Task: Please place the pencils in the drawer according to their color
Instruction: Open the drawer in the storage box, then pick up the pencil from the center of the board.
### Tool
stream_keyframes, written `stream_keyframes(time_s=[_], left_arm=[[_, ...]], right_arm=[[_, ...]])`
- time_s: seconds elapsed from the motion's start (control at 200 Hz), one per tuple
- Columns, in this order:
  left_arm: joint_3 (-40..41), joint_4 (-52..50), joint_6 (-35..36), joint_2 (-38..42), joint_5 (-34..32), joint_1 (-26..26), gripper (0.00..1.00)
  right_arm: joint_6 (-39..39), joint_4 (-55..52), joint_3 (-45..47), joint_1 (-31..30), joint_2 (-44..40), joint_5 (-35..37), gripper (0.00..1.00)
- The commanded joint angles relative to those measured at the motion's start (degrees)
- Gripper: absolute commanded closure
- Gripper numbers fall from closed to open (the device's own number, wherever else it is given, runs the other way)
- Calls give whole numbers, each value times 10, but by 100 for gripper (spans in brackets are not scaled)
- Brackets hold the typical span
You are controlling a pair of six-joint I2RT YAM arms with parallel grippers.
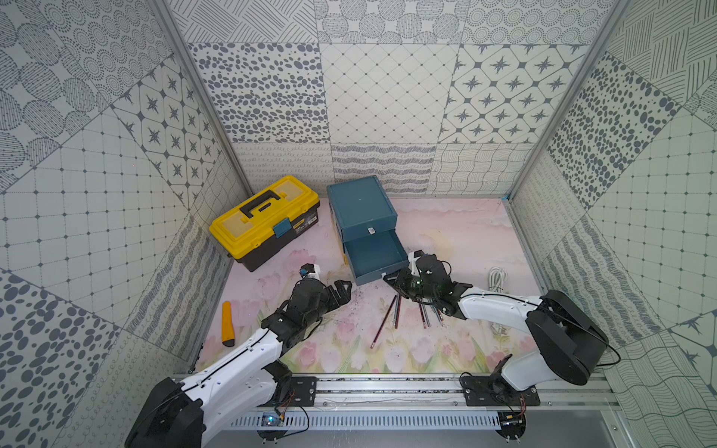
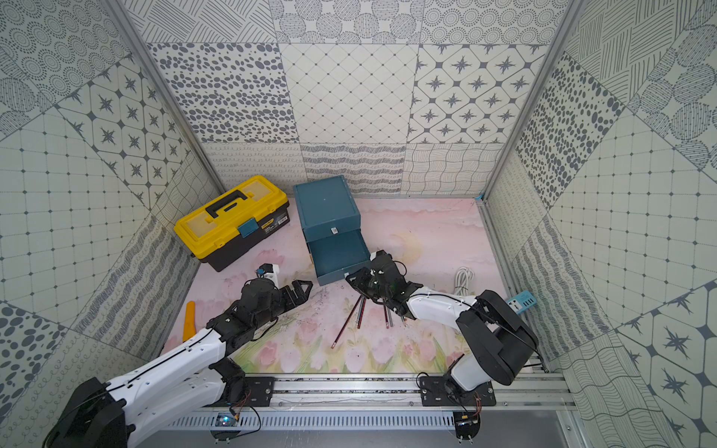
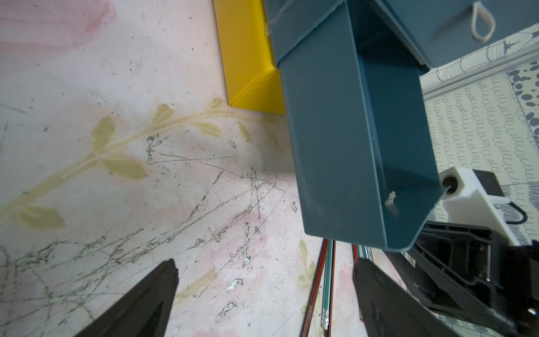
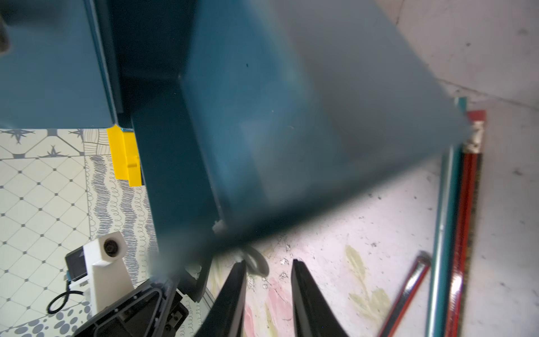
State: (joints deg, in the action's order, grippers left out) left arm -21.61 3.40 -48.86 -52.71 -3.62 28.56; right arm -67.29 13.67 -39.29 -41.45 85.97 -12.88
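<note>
One drawer (image 1: 374,254) out, seemingly empty, left end effector (image 3: 265,264) wide open, right end effector (image 4: 267,262) ajar, nothing held

I see the drawer (image 3: 329,146) as smooth, matt plastic; the pencils (image 4: 466,204) look glossy. The table (image 3: 145,204) looks scuffed, gritty.

drawer (image 2: 326,211): teal cabinet on the counter (image 2: 426,240), middle tray (image 2: 339,254) pulled out.
pencils (image 2: 359,314): loose on the counter before the tray, some under the right arm (image 2: 442,306).
right gripper (image 2: 351,277): at the tray's front corner.
left gripper (image 2: 304,289): near the tray's other front corner.
toolbox (image 2: 229,221): beside the drawer.
</note>
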Motion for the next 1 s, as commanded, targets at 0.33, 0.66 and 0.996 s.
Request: stream_keyframes(time_s=[0.33,0.66,0.996], left_arm=[[-4,-34,2,36,-33,-16,1],[0,-54,-6,56,-56,-22,1],[6,-48,-22,48,-58,-26,1]], right_arm=[[167,-348,-93,25,-100,63,63],[297,-568,-162,98,-99,125,67],[379,-636,-222,103,40,170,71]])
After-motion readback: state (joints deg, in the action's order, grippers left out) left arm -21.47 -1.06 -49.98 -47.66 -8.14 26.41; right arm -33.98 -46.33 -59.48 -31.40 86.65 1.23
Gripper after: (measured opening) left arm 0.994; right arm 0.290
